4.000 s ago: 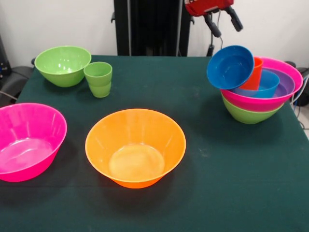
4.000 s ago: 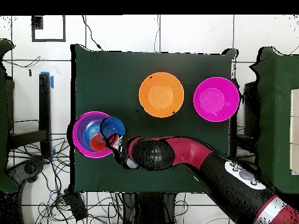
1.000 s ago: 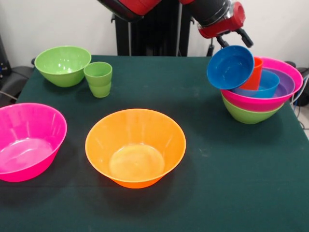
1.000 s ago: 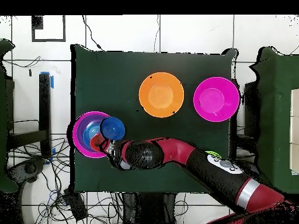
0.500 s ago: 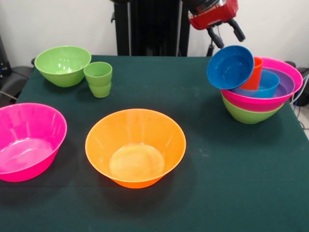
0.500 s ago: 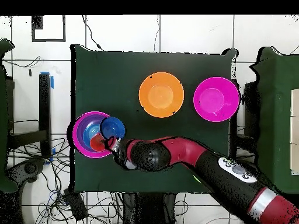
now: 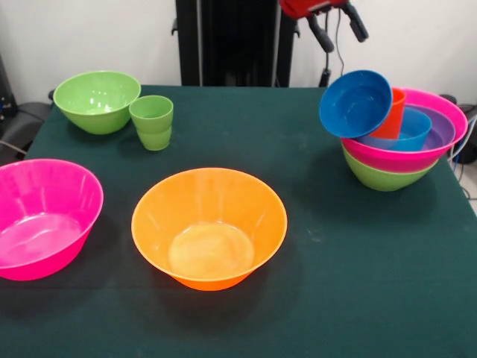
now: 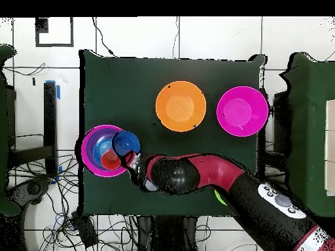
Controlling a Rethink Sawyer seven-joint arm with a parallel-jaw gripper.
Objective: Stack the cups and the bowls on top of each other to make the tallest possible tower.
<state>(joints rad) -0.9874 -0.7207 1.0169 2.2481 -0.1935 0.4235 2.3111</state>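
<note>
The tower stands at the right of the table: a green base bowl, a wide pink bowl, a purple bowl, a small blue bowl and the orange-red cup. A second small blue bowl leans tilted against the cup, its mouth facing left. My gripper hangs open and empty above this tilted bowl, apart from it. In the overhead view the gripper is beside the tower. The light green cup stands next to a green bowl at the far left.
A big orange bowl sits in the middle front and a big pink bowl at the left edge; both show in the overhead view, the orange bowl and the pink bowl. My arm covers the green bowl and cup from overhead.
My gripper has risen away from the tilted blue bowl toward the picture's top, still open. The tower and the other bowls have not moved.
</note>
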